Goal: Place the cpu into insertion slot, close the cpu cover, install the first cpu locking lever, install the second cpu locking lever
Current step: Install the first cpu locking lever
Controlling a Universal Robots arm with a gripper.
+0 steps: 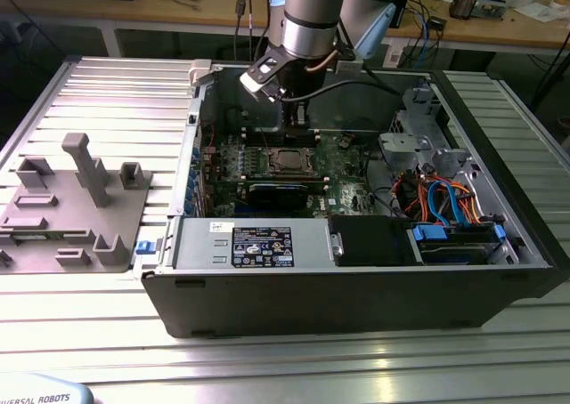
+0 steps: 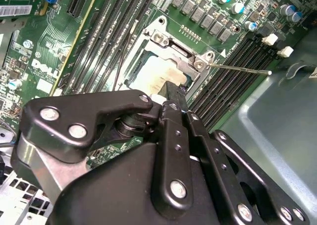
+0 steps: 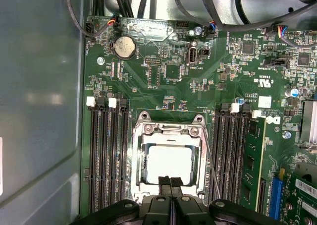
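Cpu (image 3: 168, 163) lies seated in the insertion slot (image 3: 135, 158), and we see the cpu cover (image 3: 168, 135) folded flat over its edges. We find the gripper (image 3: 170, 181) with fingers pressed together, tips at one edge of the cover. One thin locking lever (image 2: 237, 68) juts out sideways from the slot.

Green circuit board (image 3: 163, 81), silver-grey cpu (image 3: 168, 163) within silvery cpu cover (image 3: 168, 131), black memory slots (image 3: 106, 155) beside the cpu, black end effector (image 3: 170, 181), ribbed silver table (image 1: 107, 84), blue and orange cables (image 1: 445, 195)
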